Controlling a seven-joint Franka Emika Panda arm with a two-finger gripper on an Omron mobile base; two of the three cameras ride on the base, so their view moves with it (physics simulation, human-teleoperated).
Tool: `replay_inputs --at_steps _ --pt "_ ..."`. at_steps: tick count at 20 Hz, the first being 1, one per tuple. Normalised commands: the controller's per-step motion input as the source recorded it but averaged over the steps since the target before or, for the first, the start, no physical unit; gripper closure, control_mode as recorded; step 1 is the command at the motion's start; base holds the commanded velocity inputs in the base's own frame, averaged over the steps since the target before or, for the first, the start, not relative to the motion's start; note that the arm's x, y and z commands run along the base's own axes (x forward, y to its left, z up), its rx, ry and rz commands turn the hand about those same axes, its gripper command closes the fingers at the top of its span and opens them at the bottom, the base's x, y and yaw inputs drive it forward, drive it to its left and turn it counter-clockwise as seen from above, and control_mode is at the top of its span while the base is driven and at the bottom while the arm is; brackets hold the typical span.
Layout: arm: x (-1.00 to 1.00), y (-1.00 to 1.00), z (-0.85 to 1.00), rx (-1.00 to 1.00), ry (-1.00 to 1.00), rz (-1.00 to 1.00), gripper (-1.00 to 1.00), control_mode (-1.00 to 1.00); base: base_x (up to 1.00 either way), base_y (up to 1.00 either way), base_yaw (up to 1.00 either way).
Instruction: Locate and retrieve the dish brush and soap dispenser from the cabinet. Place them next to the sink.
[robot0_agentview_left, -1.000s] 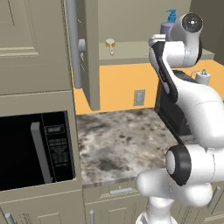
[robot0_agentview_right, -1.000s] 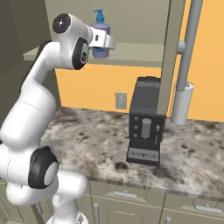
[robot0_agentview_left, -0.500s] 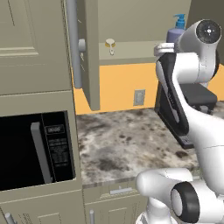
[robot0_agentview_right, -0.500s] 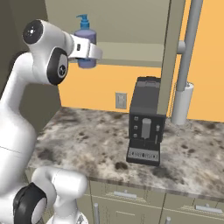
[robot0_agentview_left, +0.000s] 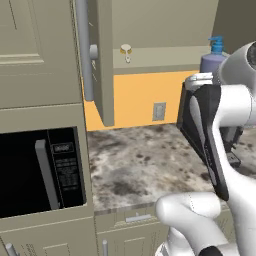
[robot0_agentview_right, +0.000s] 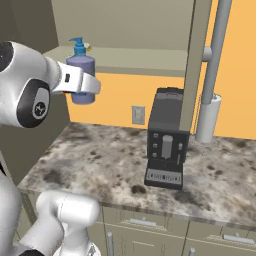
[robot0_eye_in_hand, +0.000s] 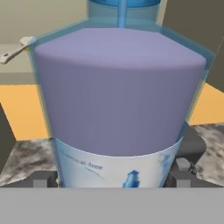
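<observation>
Out of the cabinet (robot0_agentview_left: 150, 30), the soap dispenser (robot0_eye_in_hand: 118, 100) sits in the closed end effector (robot0_eye_in_hand: 111, 178).

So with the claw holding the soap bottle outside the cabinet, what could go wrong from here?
1. The claw is closed around the soap dispenser, fingers on its body. If it closes that low, the tall bottle may tip.
2. The bottle hangs in the air in front of the cabinet shelf, so a nudge could drop it onto the counter.
3. The dish brush sits farther along the same shelf; a wide swing out might knock it.
</observation>
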Motion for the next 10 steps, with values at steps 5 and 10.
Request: replay_inputs --at_steps 5,10 --pt "-0.86 0.02 -0.68 -0.01 0.0 0.01 1.0 -1.0 0.0 0.0 0.0" --pt "-0.22 0.04 -0.24 -0.01 -0.01 0.03 1.0 -1.0 0.0 0.0 0.0"
